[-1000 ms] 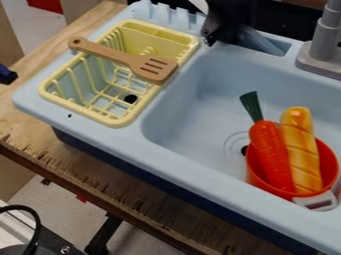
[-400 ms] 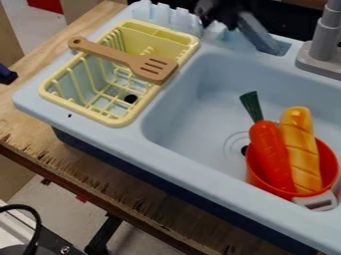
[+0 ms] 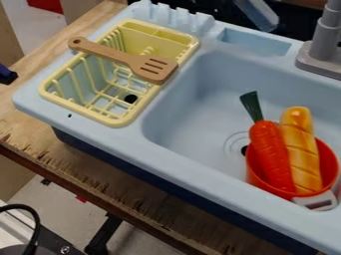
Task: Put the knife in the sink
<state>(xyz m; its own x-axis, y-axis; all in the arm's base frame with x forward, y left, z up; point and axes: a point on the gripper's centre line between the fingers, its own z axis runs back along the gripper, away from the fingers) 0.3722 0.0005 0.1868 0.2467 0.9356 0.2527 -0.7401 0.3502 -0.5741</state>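
Note:
The knife (image 3: 258,14), a flat grey-blue blade, hangs tilted at the top edge, above and behind the sink's back ledge. Its upper end is cut off by the view's edge, so what holds it there is hidden. Below it, the light blue sink (image 3: 193,117) has a wide basin with a drain hole. An orange-red pot stands in the right part of the basin.
The pot (image 3: 250,174) holds a toy carrot (image 3: 271,154) and a bread loaf (image 3: 301,149). A yellow dish rack (image 3: 50,92) with a wooden spatula (image 3: 152,68) across it sits left of the basin. The grey faucet (image 3: 324,42) rises at the upper right.
The knife has risen from the recess in the back ledge toward the top edge, leaving the recess uncovered. The black gripper has moved up out of the frame. The other objects have stayed put.

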